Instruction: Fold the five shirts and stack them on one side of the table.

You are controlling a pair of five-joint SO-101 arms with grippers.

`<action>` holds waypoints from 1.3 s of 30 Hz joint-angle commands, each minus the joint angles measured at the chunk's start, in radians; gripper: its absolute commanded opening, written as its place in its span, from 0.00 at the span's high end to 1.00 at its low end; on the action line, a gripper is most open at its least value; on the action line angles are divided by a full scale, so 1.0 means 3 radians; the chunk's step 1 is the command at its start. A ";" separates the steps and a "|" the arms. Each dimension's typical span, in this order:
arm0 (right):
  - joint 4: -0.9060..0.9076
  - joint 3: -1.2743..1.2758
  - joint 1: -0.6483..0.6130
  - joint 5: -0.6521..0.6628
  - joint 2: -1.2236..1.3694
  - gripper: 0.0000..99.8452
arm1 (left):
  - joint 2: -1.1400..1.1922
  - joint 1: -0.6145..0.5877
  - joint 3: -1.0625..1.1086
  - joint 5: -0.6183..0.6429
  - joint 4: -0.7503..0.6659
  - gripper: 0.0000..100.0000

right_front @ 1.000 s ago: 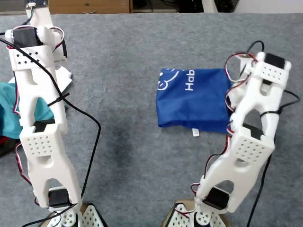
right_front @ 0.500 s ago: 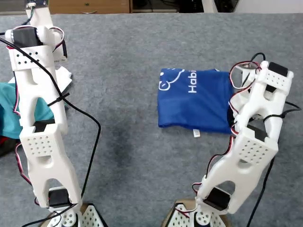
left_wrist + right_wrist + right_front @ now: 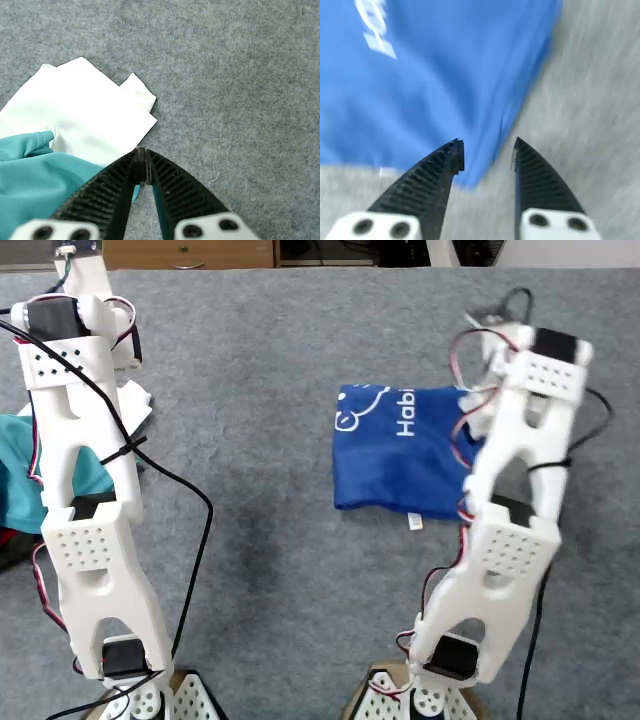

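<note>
Spreading grey felt across the whole desk (image 3: pixel 270 570). Showing a blue shirt (image 3: pixel 405 455) lying folded flat, right of centre. Holding the right fingers (image 3: pixel 432 185) apart over that shirt's right edge, one on each side of the hem. Showing, at the left edge, a teal shirt (image 3: pixel 20 475) overlapping a white shirt (image 3: pixel 85 117). Pressing the left fingers (image 3: pixel 172 187) together, tips touching, just above where those two meet.

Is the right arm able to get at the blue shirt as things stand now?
Probably yes: the right gripper hangs open right above the blue shirt at its edge, with nothing between them.
</note>
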 commanded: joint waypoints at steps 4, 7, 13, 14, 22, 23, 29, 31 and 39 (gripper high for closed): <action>-0.0895 -0.0202 -0.0212 0.0000 0.0442 0.99 | -0.0182 -0.0026 -0.0005 -0.0020 0.0036 0.98; -0.1212 -0.0202 -0.0166 0.0015 0.0662 1.00 | -0.0182 -0.0036 -0.0005 -0.0020 0.0036 0.98; -0.1253 -0.0284 -0.0018 0.0000 0.0821 1.00 | -0.0187 -0.0036 -0.0005 -0.0020 0.0036 0.98; -0.1151 -0.0366 -0.0023 0.0005 0.0821 1.00 | -0.0187 -0.0036 -0.0005 -0.0020 0.0036 0.98; -0.0307 -0.1629 -0.0355 0.0000 0.0841 1.00 | -0.0187 -0.0036 -0.0005 -0.0020 0.0036 0.98; -0.0281 -0.1695 -0.0422 0.0000 0.0846 1.00 | -0.0187 -0.0036 -0.0005 -0.0020 0.0036 0.98; -0.0568 -0.1522 -0.0765 0.0020 0.0969 1.00 | -0.0202 -0.0036 -0.0005 -0.0020 0.0036 0.98; -0.0767 -0.1450 -0.0790 0.0020 0.1128 1.00 | -0.0202 -0.0036 -0.0010 -0.0020 0.0036 0.98; -0.0757 -0.1583 -0.0770 0.0020 0.1522 1.00 | -0.0202 -0.0036 -0.0010 -0.0020 0.0036 0.98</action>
